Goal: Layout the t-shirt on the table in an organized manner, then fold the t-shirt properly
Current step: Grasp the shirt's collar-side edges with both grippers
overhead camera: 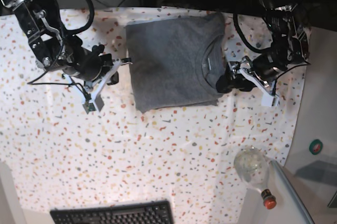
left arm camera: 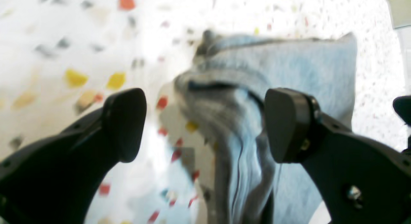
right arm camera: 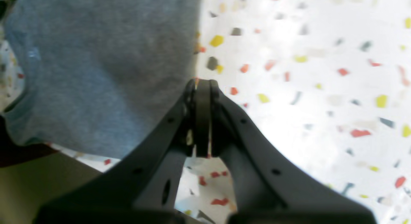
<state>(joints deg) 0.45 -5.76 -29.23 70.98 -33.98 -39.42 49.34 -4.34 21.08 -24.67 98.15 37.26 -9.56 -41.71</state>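
your left pincer [left arm camera: 205,124] stands wide, a blurred bunch of shirt [overhead camera: 176,61] edge between its fingers, touching neither as far as you can tell. your right pincer [right arm camera: 202,89] is pressed closed on nothing, just beside the shirt's other edge. the shirt lies folded on the bench [overhead camera: 158,155], part of it cut off in both wrist views.

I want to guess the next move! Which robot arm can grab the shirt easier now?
Probably the left: its claw is open with t-shirt folds between its fingers. The right claw is shut beside the shirt's edge.
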